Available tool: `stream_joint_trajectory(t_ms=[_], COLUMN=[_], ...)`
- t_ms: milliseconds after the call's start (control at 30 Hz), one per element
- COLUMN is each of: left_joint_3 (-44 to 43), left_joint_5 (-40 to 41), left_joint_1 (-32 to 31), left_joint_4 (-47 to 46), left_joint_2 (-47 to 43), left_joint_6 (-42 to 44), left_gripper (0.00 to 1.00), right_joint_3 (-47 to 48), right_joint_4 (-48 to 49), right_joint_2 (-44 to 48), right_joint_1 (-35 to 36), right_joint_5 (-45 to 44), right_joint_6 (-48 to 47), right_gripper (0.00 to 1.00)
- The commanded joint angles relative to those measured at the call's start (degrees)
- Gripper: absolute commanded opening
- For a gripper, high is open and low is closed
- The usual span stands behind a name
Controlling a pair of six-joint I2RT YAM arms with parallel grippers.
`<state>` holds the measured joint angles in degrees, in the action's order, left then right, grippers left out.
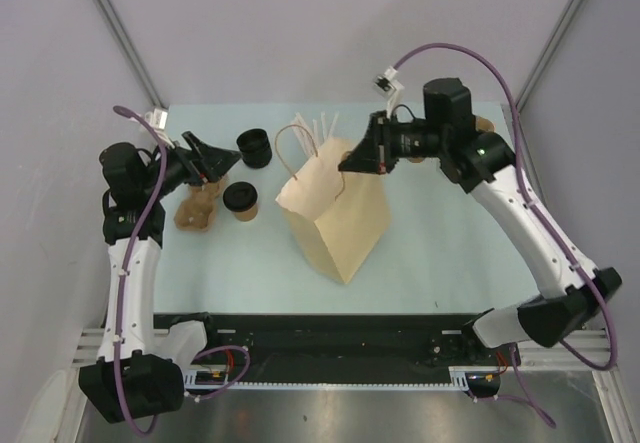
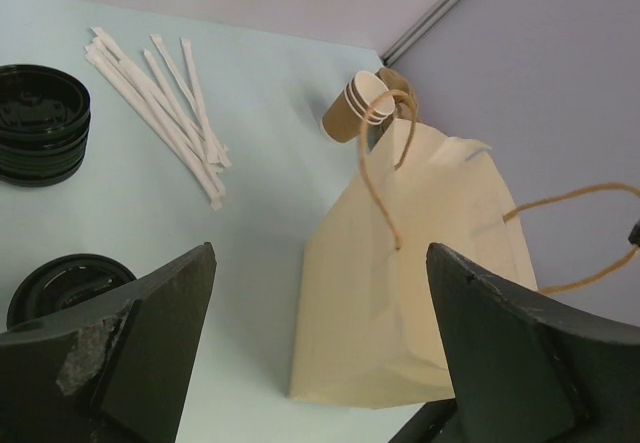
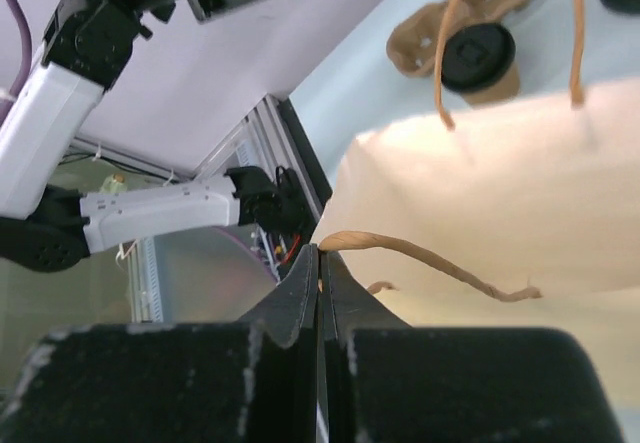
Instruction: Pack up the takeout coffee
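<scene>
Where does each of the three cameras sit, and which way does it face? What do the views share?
Top external: above and behind the arm bases, looking down on the table; both arms show around the paper bag.
Left wrist: on the left arm, facing the bag; the open left gripper frames the bottom.
Right wrist: on the right arm beside the bag, facing the left arm; the right gripper is shut on the bag handle.
Shared: all three see the bag; top and right wrist, the coffee cup.
</scene>
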<state>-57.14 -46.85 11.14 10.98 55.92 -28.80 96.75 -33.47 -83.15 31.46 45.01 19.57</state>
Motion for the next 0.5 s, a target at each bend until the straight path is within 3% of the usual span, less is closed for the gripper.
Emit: stream_joint_trajectory(t_ms=[0, 233, 333, 467], left_joint_3=[-2.36, -1.04, -1.56, -4.63], left_joint_5=[-0.43, -0.87, -0.26, 1.76], left_joint_1=[0.55, 0.73, 0.64, 0.64], left_joint_4=[-3.16, -5.00, -2.29, 6.14], left_joint_2=[0.42, 1.73, 2.00, 2.87], left_joint_6=[-1.79, -3.11, -1.10, 8.81], left_gripper=[0.91, 0.91, 0.91, 0.96], right_joint_3=[-6.56, -14.21, -14.40, -12.65], right_joint_4=[-8.33, -21.27, -24.53, -29.17], right_joint_2=[6.77, 14.33, 15.13, 15.13], right_joint_1=[-3.51, -7.99, -10.10, -16.42], right_joint_5=[5.17, 2.63, 1.74, 3.85], right_joint_6=[-1.99, -10.52, -12.27, -14.47], right_gripper=[0.00, 0.00, 0.10, 0.28])
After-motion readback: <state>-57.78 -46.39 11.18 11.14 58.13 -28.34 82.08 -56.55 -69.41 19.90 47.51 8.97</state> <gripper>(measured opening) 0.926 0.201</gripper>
